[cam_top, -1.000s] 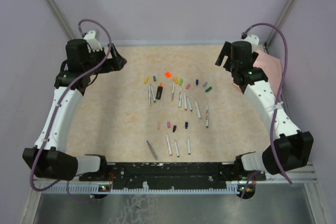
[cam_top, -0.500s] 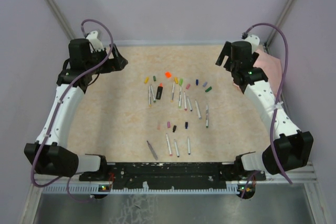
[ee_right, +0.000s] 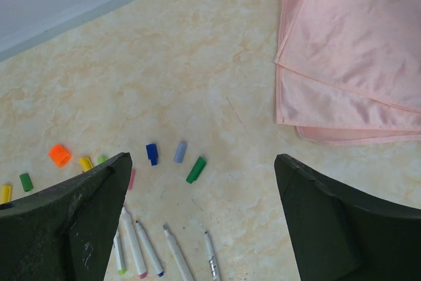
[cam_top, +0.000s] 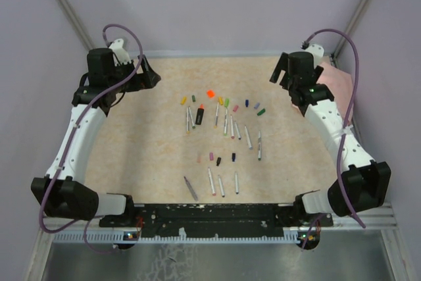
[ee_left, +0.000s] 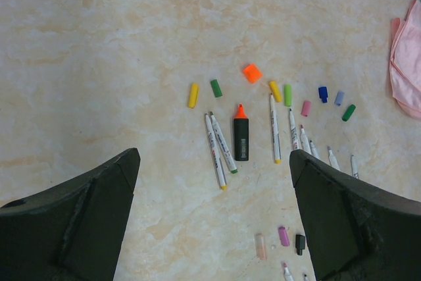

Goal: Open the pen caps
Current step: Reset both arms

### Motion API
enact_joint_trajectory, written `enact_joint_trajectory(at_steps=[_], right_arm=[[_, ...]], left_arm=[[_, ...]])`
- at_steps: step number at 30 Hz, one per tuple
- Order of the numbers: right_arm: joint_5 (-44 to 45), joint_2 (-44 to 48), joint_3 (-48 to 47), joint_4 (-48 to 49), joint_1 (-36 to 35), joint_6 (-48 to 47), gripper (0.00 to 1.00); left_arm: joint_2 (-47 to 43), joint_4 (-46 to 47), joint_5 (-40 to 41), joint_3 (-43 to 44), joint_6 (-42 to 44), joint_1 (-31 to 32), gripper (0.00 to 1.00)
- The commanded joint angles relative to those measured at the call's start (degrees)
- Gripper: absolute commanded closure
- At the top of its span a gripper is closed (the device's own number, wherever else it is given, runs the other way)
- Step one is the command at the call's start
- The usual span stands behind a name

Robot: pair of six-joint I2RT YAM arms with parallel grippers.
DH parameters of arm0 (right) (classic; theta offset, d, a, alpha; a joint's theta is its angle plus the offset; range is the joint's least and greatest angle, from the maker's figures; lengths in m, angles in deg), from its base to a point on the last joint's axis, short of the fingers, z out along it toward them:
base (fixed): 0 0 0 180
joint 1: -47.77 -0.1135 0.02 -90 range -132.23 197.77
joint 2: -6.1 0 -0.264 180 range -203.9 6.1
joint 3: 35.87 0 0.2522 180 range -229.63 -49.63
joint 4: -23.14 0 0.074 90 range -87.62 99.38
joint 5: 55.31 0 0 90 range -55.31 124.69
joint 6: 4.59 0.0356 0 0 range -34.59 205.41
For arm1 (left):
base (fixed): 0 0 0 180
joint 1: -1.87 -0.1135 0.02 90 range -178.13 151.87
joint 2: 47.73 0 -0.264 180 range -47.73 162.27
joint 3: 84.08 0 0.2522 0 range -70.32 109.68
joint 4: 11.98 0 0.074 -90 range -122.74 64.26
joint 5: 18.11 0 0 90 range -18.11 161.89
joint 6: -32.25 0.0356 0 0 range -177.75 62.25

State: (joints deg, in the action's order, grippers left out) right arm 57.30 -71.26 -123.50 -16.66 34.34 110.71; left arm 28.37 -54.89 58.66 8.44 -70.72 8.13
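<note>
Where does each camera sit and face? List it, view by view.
Top external: above and behind the bases, looking down at the table; both arms, left claw, right claw.
Left wrist: looks down at black highlighter; own fingers.
Right wrist: looks down at pink cloth; own fingers.
Shared: orange cap, in all three.

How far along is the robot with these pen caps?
No progress to see yet: loose caps lie in rows near bare-tipped pens, and the highlighter shows its orange tip. Nothing is in hand; both jaws stand open, empty. One grey pen near the front is too small to judge.
</note>
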Motion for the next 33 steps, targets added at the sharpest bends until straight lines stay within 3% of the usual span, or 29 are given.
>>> enact_joint_trajectory(at_steps=[1,33], right_arm=[[2.04,-0.16,-1.41,2.75,0.36,-0.46,0.1],[2.92,1.16,-0.23,2.81,0.34,-1.75,0.1]], left_arm=[[0.09,0.5,-0.77,1.71,0.93,-0.15,0.0],[-1.34,0.41,-0.76,0.47,0.95,-0.2,0.0]])
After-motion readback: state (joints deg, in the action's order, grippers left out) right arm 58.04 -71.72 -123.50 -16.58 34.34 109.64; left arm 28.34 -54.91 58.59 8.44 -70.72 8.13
